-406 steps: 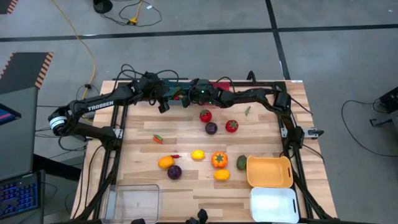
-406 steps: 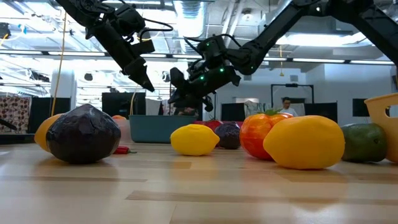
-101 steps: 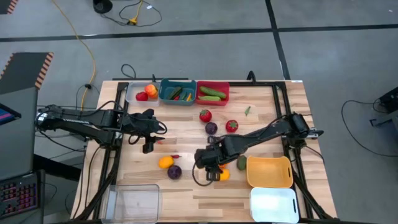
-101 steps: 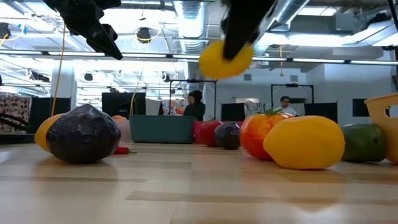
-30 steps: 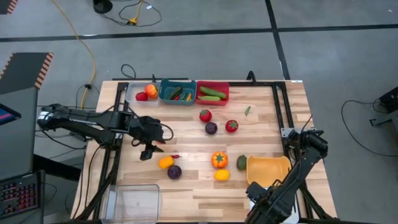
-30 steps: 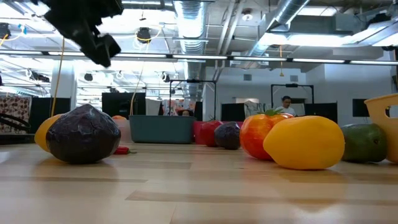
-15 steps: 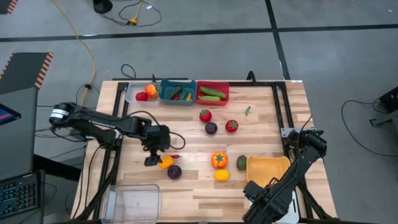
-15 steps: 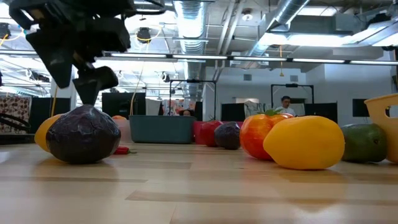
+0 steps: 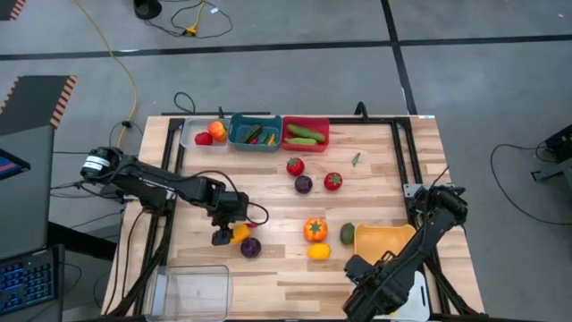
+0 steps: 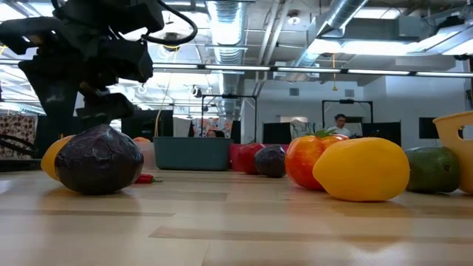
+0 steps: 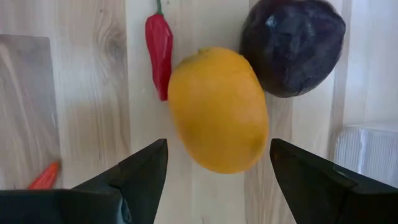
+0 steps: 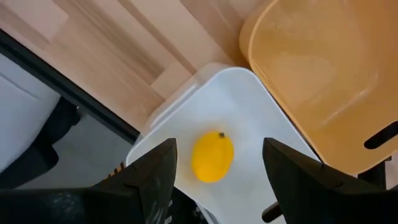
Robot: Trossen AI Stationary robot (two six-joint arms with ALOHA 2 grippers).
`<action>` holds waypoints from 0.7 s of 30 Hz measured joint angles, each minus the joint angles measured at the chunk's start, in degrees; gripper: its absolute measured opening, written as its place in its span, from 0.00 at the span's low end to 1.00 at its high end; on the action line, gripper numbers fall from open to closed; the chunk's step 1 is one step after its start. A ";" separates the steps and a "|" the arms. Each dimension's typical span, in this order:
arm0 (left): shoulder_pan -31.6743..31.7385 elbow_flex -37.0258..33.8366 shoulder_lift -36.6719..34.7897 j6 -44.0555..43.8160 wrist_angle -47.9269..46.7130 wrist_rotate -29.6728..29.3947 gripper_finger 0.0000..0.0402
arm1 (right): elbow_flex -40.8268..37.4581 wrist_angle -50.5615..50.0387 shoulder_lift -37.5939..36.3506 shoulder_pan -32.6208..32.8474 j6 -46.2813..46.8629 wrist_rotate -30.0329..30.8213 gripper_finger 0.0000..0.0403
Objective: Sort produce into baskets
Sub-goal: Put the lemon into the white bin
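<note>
In the high view the right arm covers most of the white bin (image 9: 420,288), hiding the lemon (image 12: 212,155) inside it. The left gripper (image 9: 223,234) covers part of the orange fruit (image 9: 239,233). In the low view the picture's right edge cuts off the orange-yellow bin (image 10: 457,151), and a person can be made out far behind the table

Left end effector (image 11: 217,180) open, right end effector (image 12: 217,177) open

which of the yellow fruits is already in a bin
The small yellow lemon, lying alone in the white plastic bin; the other yellow fruits sit on the wooden table.
</note>
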 joint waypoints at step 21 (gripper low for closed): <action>-2.95 0.02 -0.02 -8.24 2.94 -4.64 0.67 | 0.00 1.42 0.00 -2.13 0.02 2.12 0.66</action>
